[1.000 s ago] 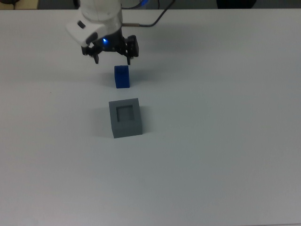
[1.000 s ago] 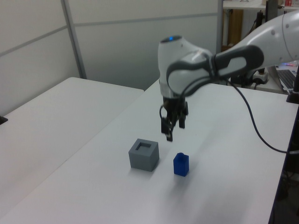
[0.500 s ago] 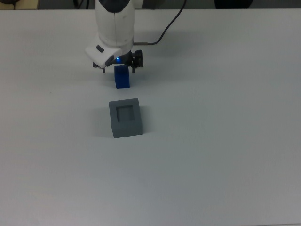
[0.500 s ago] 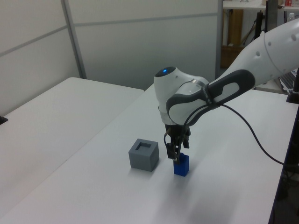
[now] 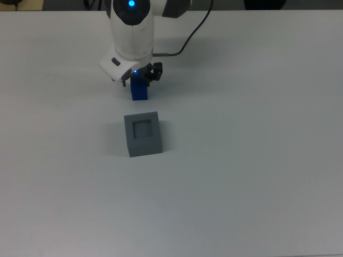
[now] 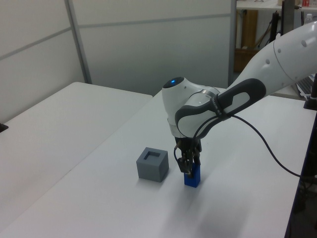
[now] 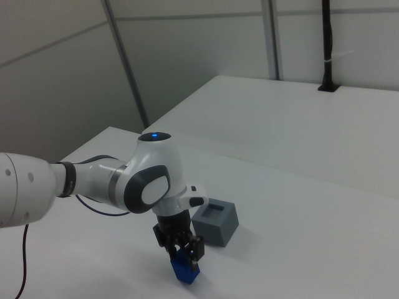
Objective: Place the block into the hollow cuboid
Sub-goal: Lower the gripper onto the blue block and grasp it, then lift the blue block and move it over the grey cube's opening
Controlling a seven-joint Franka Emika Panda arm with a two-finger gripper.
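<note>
I think I am working in a robotics lab or a test room, because the white table [image 6: 237, 198] under me is wide and plain, and a second white table [image 6: 59, 124] stands beside it in the left view. Around the tables I see light grey partition walls [image 6: 148, 44] with metal posts [image 6: 78, 42], like in an office hall made into a work cell. At the left view's right there are a black cable [image 6: 270, 144] running over my table, and wooden shelving [image 6: 250, 29] behind.
</note>
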